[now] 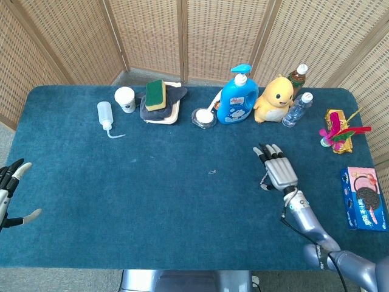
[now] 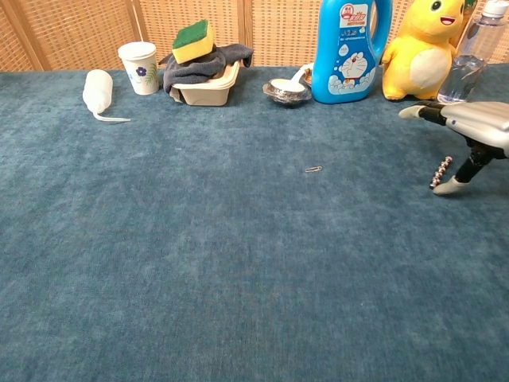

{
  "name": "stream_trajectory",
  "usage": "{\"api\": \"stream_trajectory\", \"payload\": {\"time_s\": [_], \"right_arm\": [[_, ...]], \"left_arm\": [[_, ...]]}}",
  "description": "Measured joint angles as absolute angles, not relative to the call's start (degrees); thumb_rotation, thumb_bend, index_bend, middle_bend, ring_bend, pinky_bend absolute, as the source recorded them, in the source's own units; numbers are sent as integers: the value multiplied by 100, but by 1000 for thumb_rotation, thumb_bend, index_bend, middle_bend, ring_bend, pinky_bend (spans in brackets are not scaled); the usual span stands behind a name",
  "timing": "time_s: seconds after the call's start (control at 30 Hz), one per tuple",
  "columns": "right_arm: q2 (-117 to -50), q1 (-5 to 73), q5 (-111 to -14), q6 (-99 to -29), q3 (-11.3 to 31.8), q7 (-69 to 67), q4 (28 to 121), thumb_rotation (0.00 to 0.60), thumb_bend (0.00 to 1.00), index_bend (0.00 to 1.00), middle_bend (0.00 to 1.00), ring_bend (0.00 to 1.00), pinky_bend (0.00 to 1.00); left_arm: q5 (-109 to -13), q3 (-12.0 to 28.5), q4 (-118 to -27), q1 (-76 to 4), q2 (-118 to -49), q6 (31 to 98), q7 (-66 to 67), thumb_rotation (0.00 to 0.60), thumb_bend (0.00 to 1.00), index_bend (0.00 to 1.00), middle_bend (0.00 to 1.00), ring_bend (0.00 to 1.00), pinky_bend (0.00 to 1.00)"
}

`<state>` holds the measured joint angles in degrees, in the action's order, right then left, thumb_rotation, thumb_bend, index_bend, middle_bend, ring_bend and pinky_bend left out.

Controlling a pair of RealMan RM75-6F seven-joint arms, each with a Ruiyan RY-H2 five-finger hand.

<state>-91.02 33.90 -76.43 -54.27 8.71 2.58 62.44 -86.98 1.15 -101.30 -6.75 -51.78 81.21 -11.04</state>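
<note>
**Two robot hands at a blue table, the right one over a short bead string**

The right hand (image 1: 279,171) is held palm down just above the right half of the table, fingers spread and pointing toward the far edge, holding nothing. In the chest view its thumb tip comes down to the near end of one short string of metal beads (image 2: 441,172), which lies on the cloth just under the hand. The left hand (image 1: 11,193) shows at the left edge of the head view only, over the table's left edge, fingers apart and empty.

Counted along the far edge, left to right: one white squeeze bottle (image 1: 105,115) lying on its side, one paper cup (image 1: 125,99), one tray (image 1: 162,114) holding a dark cloth (image 1: 176,94) with one green and yellow sponge (image 1: 155,93) on top, one small foil-wrapped dish (image 1: 203,117), one blue pump bottle (image 1: 234,100), one yellow plush toy (image 1: 273,100) and two plastic bottles (image 1: 297,109) just beside it. Further right sit one bundle of bright pink and yellow feathers (image 1: 339,133) and one blue cookie box (image 1: 365,198). One paper clip (image 1: 213,172) lies alone near the middle.

The table (image 1: 152,207) is covered in deep blue carpet-like cloth. Behind it stands a folding screen (image 1: 182,36) of woven cane panels in wooden frames.
</note>
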Motion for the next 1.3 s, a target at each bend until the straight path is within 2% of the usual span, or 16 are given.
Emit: {"api": "stream_trajectory", "payload": {"time_s": [0.4, 0.7, 0.93, 1.1, 1.3], "right_arm": [[-9268, 3518, -7345, -5409, 1137, 254, 6263, 600, 0, 101, 0, 0, 0], [-9268, 3563, -7168, -5340, 1185, 443, 6303, 600, 0, 111, 0, 0, 0], [-8968, 3570, -7213, -5208, 1059, 579, 6687, 600, 0, 117, 0, 0, 0], [-8617, 3538, -7304, -5206, 939, 766, 7191, 600, 0, 166, 0, 0, 0], [-8280, 3504, -7305, -5207, 830, 1092, 7691, 600, 0, 294, 0, 0, 0]], "left_arm": [[-8702, 111, -10122, -677, -5176, 8120, -1124, 600, 277, 0, 0, 0, 0], [-8701, 106, -10120, -677, -5171, 8117, -1120, 600, 277, 0, 0, 0, 0], [-8684, 107, -10113, -684, -5167, 8097, -1138, 600, 277, 0, 0, 0, 0], [-8689, 105, -10113, -691, -5165, 8087, -1141, 600, 277, 0, 0, 0, 0], [-8704, 99, -10122, -690, -5159, 8091, -1147, 600, 277, 0, 0, 0, 0]]}}
